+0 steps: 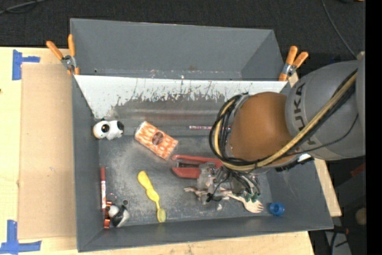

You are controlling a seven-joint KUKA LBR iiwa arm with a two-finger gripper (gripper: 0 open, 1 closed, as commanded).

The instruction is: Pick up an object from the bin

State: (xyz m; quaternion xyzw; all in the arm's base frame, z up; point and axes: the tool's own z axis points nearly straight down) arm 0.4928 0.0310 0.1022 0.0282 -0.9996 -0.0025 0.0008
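Gripper (pixel 216 190) low in the bin (pixel 179 68), under the orange wrist cover (pixel 258 123); open or closed: cannot tell. Directly beneath it, a small clutter. A red handled tool (pixel 190 166) touches it on the view's left and upper side, and a beige fork-shaped piece (pixel 253 206) pokes out just to its right. Which one it is on: cannot tell. Small blue cap (pixel 276 208) near, further right. Yellow stick (pixel 151 193) near, left. Orange patterned pack (pixel 156 140) up-left. White-and-black ball (pixel 107 129) and red pen (pixel 102 187) well apart, far left.
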